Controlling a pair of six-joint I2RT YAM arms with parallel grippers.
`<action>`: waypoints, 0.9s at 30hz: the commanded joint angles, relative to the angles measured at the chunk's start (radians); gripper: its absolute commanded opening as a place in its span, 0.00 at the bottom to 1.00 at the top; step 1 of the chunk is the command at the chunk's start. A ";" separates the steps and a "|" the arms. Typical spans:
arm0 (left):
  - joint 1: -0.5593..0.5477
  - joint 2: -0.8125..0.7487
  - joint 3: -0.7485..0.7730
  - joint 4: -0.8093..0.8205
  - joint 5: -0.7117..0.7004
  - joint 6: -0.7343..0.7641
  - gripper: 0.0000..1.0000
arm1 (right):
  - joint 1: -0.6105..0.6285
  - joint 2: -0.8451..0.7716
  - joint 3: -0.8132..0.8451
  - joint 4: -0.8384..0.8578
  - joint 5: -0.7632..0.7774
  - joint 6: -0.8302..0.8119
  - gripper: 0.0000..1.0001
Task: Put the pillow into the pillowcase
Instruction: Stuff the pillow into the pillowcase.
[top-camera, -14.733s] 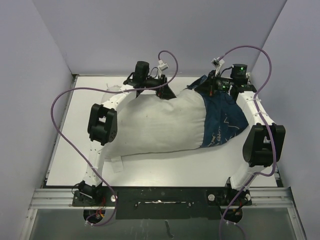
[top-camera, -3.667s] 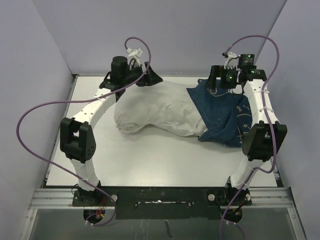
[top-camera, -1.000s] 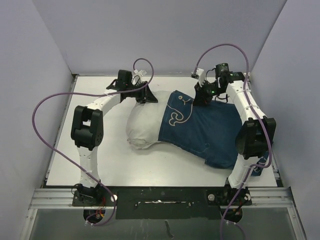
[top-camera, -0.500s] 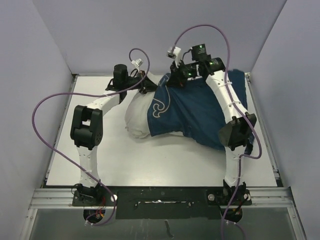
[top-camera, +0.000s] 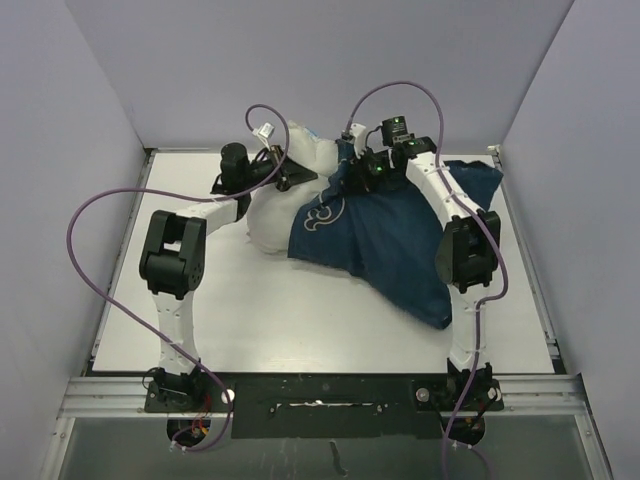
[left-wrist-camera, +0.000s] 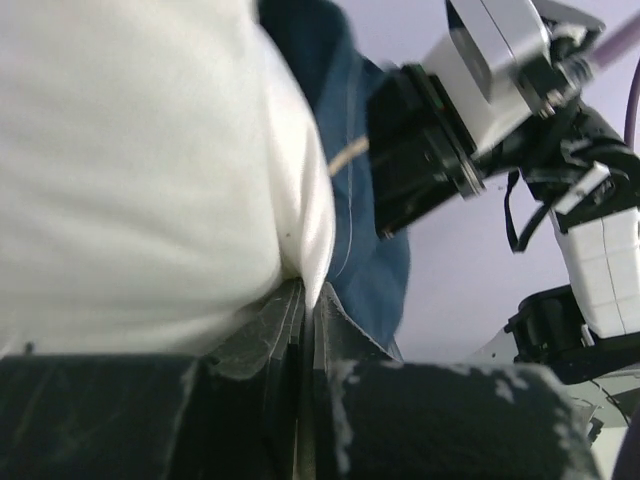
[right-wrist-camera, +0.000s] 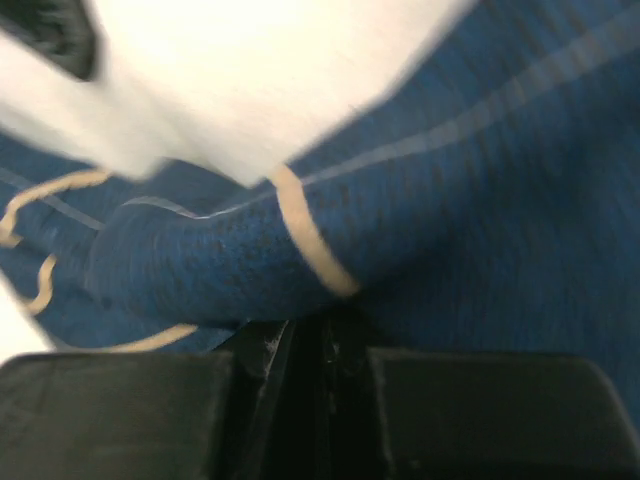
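Top external view: at the far bench (top-camera: 300, 320), left claw (left-wrist-camera: 305, 295) clamps pillow (top-camera: 272, 215); right claw (right-wrist-camera: 310, 325) clamps pillowcase (top-camera: 390, 230), partly sleeved over it. Either thin pinch may slip, unsleeving the pillow.

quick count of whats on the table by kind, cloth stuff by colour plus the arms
white pillow: 1
navy pillowcase: 1
robot arms: 2
total: 4
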 joint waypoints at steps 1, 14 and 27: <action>-0.065 -0.028 0.009 0.006 0.091 0.051 0.00 | -0.061 0.008 0.059 0.064 0.146 -0.143 0.00; -0.109 -0.010 0.173 -0.158 -0.032 0.090 0.00 | 0.105 -0.105 0.248 0.373 -0.331 0.231 0.00; -0.032 -0.129 -0.168 -0.178 -0.134 0.167 0.19 | -0.066 -0.155 -0.107 0.135 -0.169 -0.106 0.45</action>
